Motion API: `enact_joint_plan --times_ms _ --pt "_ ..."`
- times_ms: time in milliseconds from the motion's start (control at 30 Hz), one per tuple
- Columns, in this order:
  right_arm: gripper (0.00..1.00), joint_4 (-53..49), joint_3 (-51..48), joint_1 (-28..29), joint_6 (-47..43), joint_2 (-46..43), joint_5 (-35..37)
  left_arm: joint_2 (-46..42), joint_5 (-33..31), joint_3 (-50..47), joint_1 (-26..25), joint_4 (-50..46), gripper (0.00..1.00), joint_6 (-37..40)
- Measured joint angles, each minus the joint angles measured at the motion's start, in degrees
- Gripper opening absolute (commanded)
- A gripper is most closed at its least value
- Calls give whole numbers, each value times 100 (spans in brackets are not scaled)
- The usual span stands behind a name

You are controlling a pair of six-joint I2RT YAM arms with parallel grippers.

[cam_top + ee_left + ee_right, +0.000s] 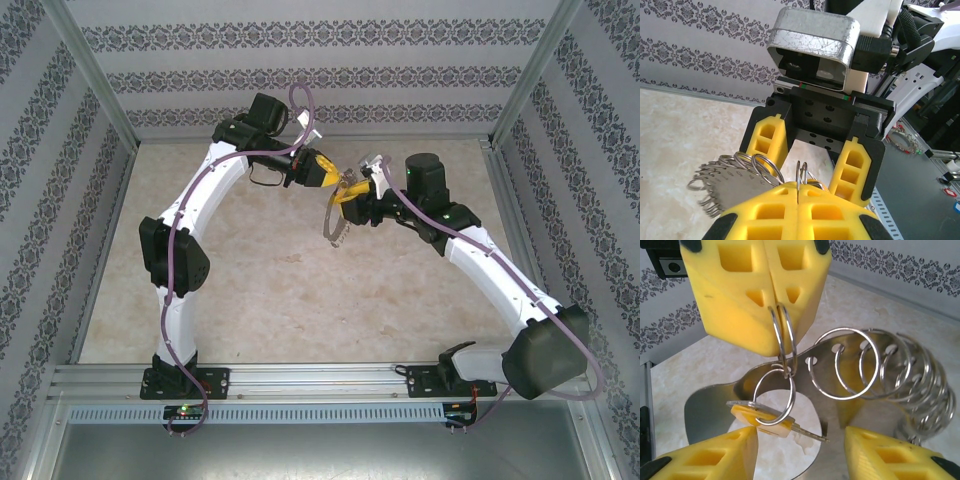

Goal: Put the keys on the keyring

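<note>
Centrally, from the right wrist: tiny key with a yellow-orange head and short thin metal shank, lying nearly level in mid-air, shank pointing right, threaded on a small silvery wire loop. Linked above to a thin silvery split ring, standing upright and meeting the loop right at the rim of the large flat silvery-grey metal keyring hoop; any passage of the split ring through the hoop itself impossible to tell. Pinched at its top between the closed yellow fingers of the left gripper, pressed together with only the wire between. Along the hoop's right-hand rim, a row of bigger silvery wire rings, each through its own hole, bunched closer toward the far end. Below, the right gripper, yellow fingers wide apart, hoop band spanning the gap and running behind both; gripping it or standing free, cannot tell. From above, both grippers nose to nose over the far middle of the beige marbled table, hoop hanging edge-on beneath them, grey patterned walls behind.
</note>
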Motion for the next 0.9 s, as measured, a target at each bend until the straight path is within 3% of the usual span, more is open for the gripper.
enact_joint_plan --times_ms 200,500,600,900 --pt "56 -192 0 85 -96 -28 4 0 -17 0 0 0 0 -4" --pt "52 -181 0 85 -129 -116 240 0 -22 0 0 2 0 -9" --pt "43 -90 0 85 -133 -59 328 0 -35 0 0 2 0 -20" --pt "2 -20 2 85 -127 61 400 0 -37 0 0 15 0 -28"
